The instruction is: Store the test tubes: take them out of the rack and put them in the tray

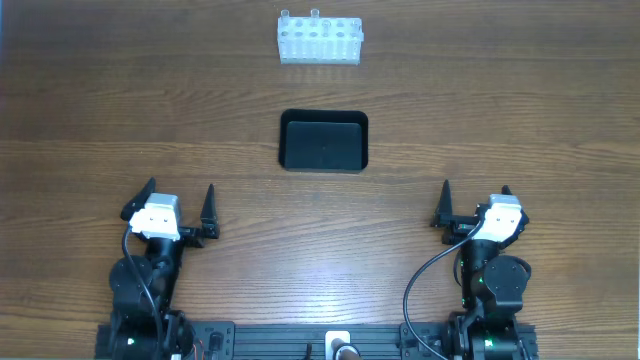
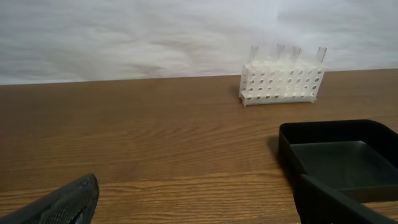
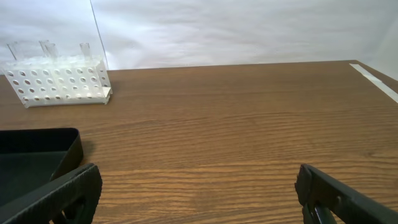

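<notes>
A white perforated rack (image 1: 319, 42) stands at the far middle of the wooden table, with clear test tubes (image 2: 321, 55) sticking up from it. The rack (image 2: 281, 83) also shows in the left wrist view, and the rack (image 3: 61, 80) in the right wrist view. A black tray (image 1: 324, 141) lies empty in front of it, nearer the arms; tray (image 2: 345, 158), tray (image 3: 34, 158). My left gripper (image 1: 180, 206) sits open near the front left, well short of the tray. My right gripper (image 1: 473, 204) sits open near the front right, with nothing between its fingers.
Bare wooden tabletop (image 1: 520, 100) spreads on both sides of the rack and tray. A white wall (image 2: 124, 37) rises behind the table's far edge. A pale strip (image 3: 373, 78) runs along the table's right edge.
</notes>
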Motion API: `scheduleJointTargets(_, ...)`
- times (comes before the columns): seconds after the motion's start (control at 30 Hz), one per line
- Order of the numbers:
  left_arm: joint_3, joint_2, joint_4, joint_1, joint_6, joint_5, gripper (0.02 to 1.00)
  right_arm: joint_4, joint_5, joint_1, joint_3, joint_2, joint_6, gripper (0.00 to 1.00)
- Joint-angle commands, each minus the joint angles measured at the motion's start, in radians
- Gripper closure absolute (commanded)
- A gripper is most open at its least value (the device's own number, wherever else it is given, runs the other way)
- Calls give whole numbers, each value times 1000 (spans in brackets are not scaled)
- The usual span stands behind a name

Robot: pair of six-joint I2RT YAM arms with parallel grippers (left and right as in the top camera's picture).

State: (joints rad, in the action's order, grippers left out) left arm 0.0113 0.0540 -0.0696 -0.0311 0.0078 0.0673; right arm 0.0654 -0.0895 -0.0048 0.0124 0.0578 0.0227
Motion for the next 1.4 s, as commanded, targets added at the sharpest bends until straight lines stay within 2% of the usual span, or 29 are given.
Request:
scheduleJointTargets(0.03,-5,-4,-2,3,11,-12,18,-1,-13,5,-7,-5,-1,9)
scheduleJointTargets(0.23,-5,-4,44,3,9,-12,18,-1,-13,5,-7,-5,-1,7)
scheduleJointTargets(0.4,0,49,274,3,4,-12,18,-1,-13,5,-7,-5,-1,9)
scheduleJointTargets(0.67,218,500,544,3,3,11,18,-1,-13,5,-7,-5,-1,7)
scheduleJointTargets(0.9,572,978,552,-5,-51,48,18,-1,-13,5,-7,-5,-1,9)
scheduleJointTargets(1.07,824,1301,552,-65,-53,47,18,-1,-13,5,-7,-5,-1,7)
scheduleJointTargets(1.4,1255,1775,464,-179,-73,-2,18,-1,-13,5,-7,-5,-1,9)
